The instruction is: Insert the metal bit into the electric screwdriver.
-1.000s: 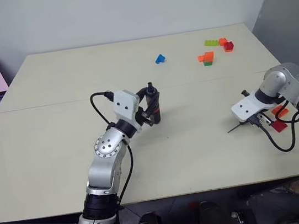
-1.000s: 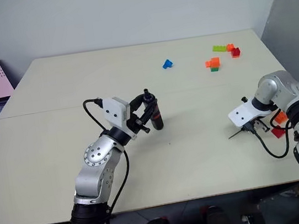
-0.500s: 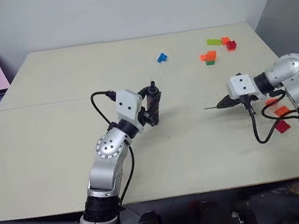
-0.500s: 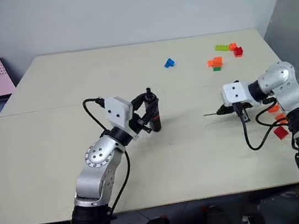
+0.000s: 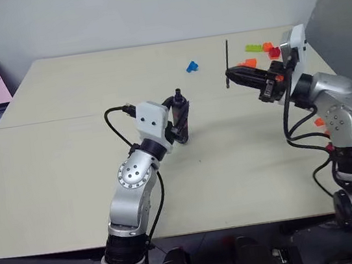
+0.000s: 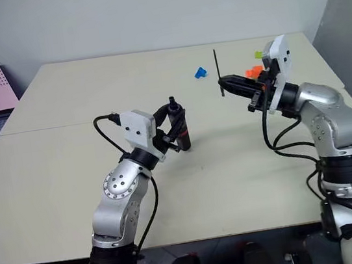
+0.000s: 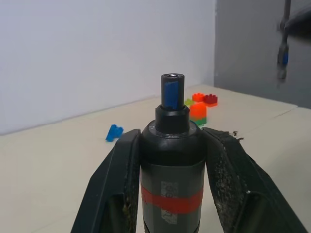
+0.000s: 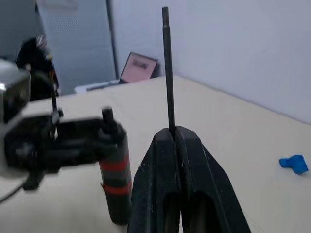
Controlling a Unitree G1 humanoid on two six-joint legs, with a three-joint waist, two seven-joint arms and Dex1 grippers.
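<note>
The slim dark pen-shaped electric screwdriver (image 5: pixel 180 116) with a red band is clamped upright by the left end effector (image 5: pixel 176 120) at frame centre. The thin dark-grey metal bit (image 5: pixel 228 63) is pinched upright by the right end effector (image 5: pixel 232 77), upper right. Alignment is in hand; lowering the bit over the socket seems needed.

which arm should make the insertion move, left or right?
Right, probably. The right gripper is shut on the bit, upright and clear above the table, so it can travel. The left gripper holds the screwdriver upright, socket up, best kept steady.
</note>
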